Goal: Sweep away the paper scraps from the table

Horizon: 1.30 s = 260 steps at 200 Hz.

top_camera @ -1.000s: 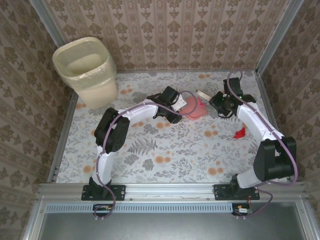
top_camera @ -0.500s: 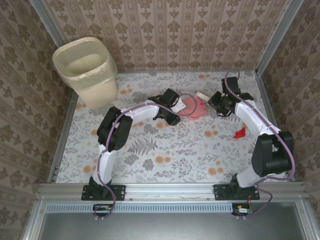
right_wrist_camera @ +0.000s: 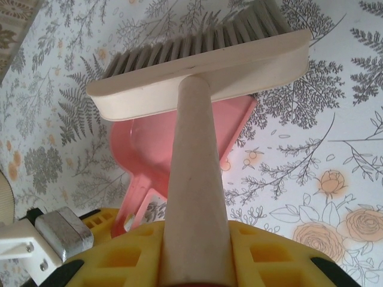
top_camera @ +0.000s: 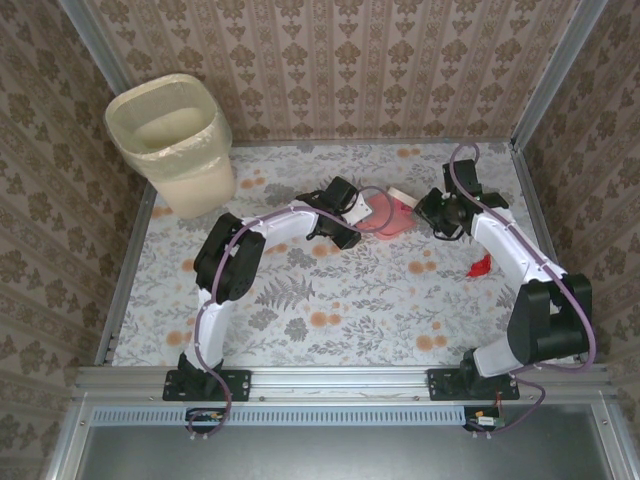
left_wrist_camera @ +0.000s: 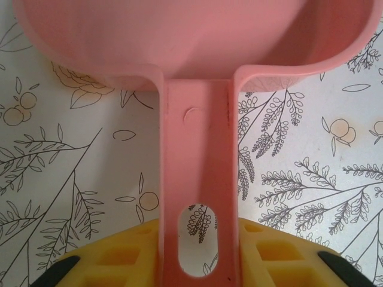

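Note:
The pink dustpan (top_camera: 386,214) lies on the table (top_camera: 330,290) at the back middle. My left gripper (top_camera: 347,208) is shut on its handle (left_wrist_camera: 194,149), with a yellow pad pressed to each side (left_wrist_camera: 198,239). My right gripper (top_camera: 446,212) is shut on the cream brush's handle (right_wrist_camera: 194,239). The brush head (right_wrist_camera: 209,66) hangs just past the dustpan's open lip (right_wrist_camera: 149,149). One red paper scrap (top_camera: 481,265) lies on the cloth beside my right forearm, well apart from both tools.
A cream bin (top_camera: 175,140) with a plastic liner stands in the back left corner. Metal rails and patterned walls close the table on three sides. Open cloth stretches across the near half between the arm bases.
My left jaws have closed in on the dustpan handle. The right gripper and brush have shifted slightly toward the dustpan. The red scrap has not moved.

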Motion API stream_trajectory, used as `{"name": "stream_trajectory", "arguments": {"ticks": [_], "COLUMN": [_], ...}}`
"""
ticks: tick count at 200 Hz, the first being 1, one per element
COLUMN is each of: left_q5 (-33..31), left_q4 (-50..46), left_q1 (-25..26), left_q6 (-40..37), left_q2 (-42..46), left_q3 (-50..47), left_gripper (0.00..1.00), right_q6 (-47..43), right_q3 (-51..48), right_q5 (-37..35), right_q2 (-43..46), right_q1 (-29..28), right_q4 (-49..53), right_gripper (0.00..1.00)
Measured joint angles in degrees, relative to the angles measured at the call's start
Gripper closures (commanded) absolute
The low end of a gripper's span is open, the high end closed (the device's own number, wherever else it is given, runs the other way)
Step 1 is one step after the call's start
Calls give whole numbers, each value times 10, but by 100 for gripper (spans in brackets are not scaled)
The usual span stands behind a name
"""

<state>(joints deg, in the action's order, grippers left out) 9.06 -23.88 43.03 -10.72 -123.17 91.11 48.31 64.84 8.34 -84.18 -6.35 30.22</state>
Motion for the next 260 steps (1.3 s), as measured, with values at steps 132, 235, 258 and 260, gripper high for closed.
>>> {"name": "stream_trajectory", "arguments": {"ticks": [132, 235, 258, 260], "left_q5": [-3, -14, -18, -18], "left_q4": [11, 52, 63, 64], "left_q1": [0, 0, 0, 0], "left_q6": [4, 13, 17, 17], "left_q2": [0, 36, 49, 50], "left_q3": [-3, -50, -55, -55], "left_gripper": [100, 100, 100, 100], "right_q6": [32, 11, -9, -9], "right_q3": [-38, -57, -87, -90], "right_q5": [42, -8, -63, -66], "right_q2": [87, 196, 248, 251], "right_q1": [-33, -29, -28, -28], "right_q4": [17, 26, 25, 25], "right_gripper": [100, 100, 100, 100]}}
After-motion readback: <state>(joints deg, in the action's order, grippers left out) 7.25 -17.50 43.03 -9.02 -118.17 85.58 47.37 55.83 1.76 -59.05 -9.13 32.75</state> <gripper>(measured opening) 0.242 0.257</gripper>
